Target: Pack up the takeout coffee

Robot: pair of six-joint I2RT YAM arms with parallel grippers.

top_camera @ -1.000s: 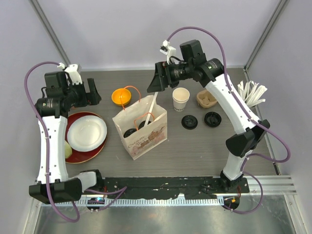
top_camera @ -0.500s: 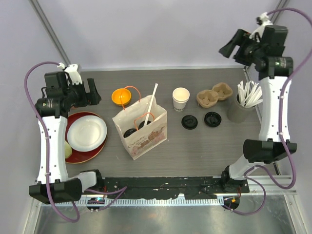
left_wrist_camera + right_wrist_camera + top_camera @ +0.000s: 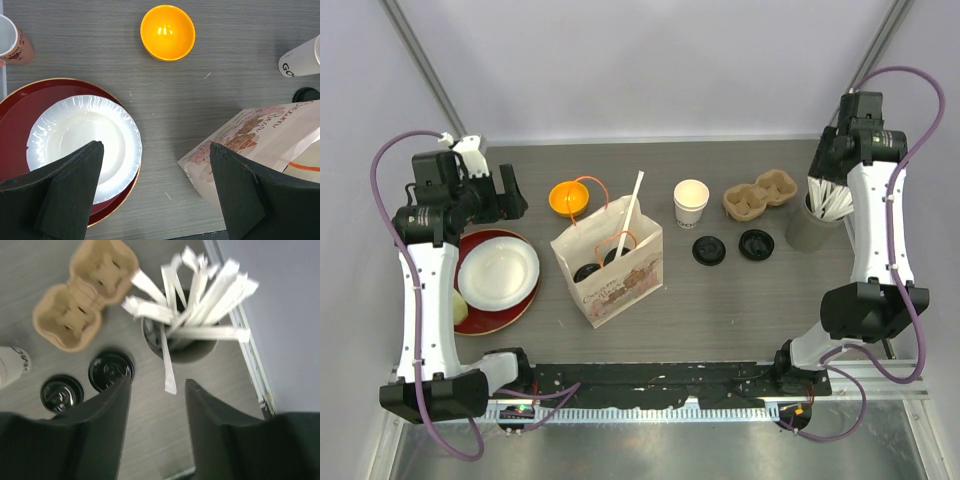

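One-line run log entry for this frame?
left gripper open near plate | right gripper open above straw holder | two lidded cups in bag

Two black-lidded takeout cups (image 3: 587, 272) sit inside the printed paper bag (image 3: 620, 275) mid-counter (image 3: 720, 300). Right of it stands an unlidded white paper cup (image 3: 691, 204), with two loose black plastic lids (image 3: 709, 250) before it.

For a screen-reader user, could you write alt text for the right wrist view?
A gray cup crammed with paper-wrapped straws stands just beyond the open right gripper. Nearby lie a cardboard cup carrier and two loose black lids.
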